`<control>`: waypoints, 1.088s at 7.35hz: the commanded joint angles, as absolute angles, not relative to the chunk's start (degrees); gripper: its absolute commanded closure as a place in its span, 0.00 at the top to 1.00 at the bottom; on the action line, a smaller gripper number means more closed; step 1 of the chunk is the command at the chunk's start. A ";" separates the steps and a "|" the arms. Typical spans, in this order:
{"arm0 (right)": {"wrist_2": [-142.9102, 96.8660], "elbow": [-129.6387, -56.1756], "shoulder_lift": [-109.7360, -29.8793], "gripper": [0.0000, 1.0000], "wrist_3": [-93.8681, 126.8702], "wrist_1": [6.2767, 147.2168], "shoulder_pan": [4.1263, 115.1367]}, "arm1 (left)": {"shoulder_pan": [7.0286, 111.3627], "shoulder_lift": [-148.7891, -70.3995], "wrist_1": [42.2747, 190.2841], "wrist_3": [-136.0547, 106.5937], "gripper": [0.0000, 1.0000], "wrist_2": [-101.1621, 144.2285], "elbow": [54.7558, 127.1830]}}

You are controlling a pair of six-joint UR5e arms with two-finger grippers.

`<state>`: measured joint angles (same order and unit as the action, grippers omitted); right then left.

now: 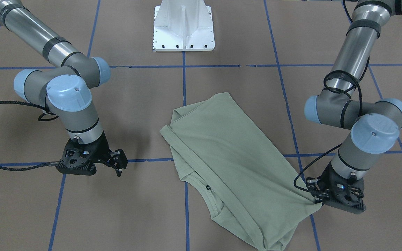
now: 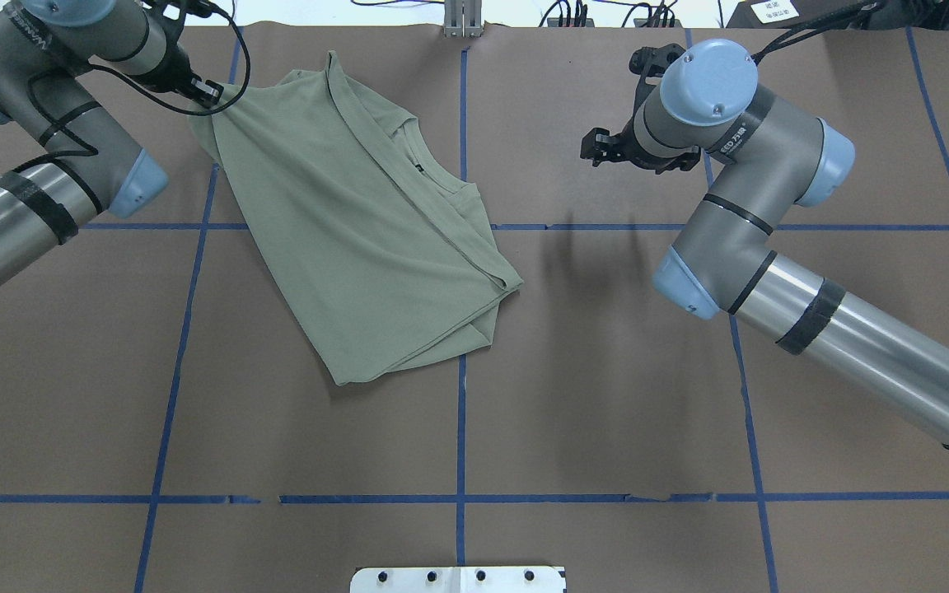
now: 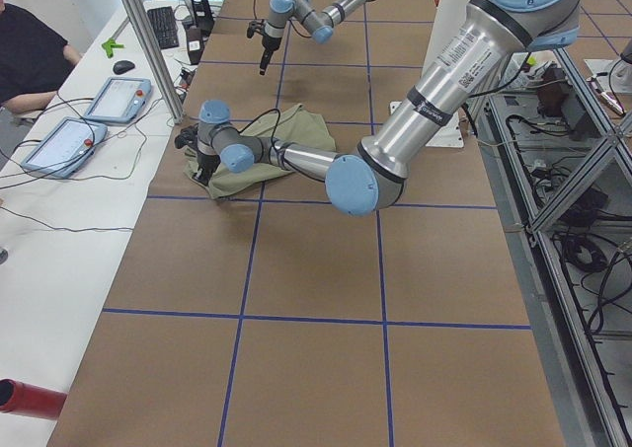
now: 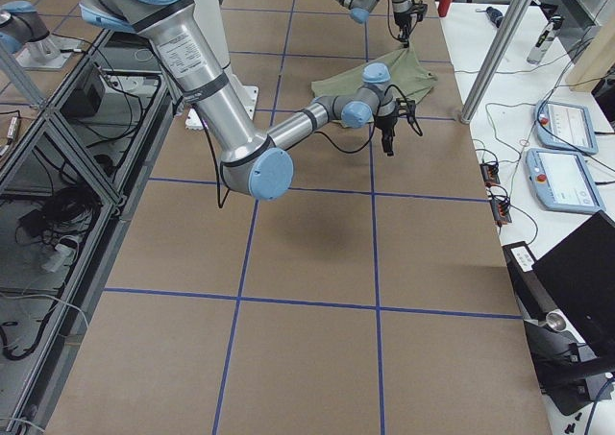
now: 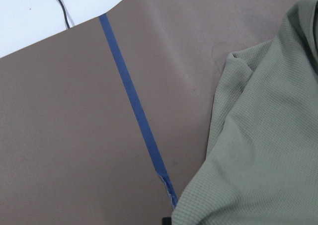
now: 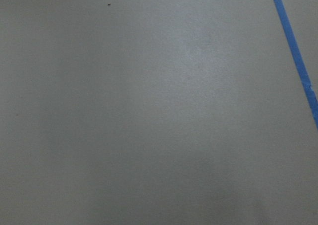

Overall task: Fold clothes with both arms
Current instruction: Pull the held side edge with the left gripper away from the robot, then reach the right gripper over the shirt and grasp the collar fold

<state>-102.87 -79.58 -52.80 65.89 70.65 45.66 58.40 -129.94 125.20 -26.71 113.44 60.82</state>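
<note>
The shirt is pale sage green all over, its knit a fine waffle grid up close, with a small dark tag at the collar. Under the shirt the table is flat brown, crossed by blue tape lines. Flanking the shirt, the left arm and right arm have silver tubes, grey joints, light-blue caps and black bands.

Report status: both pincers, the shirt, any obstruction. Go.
Left pincer shut on shirt corner. Right pincer open, apart from shirt. Shirt lying partly folded. No obstruction seen beside it.
</note>
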 commanded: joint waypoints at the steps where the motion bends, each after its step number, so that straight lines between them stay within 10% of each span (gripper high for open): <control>1: -102.83 -75.62 -45.92 1.00 69.58 70.75 44.83 | 58.71 -127.45 125.68 -27.16 1.00 118.53 65.73; 8: -98.62 -58.80 -33.75 0.76 73.74 61.35 37.01 | 58.45 -124.99 128.92 -29.44 1.00 119.09 66.80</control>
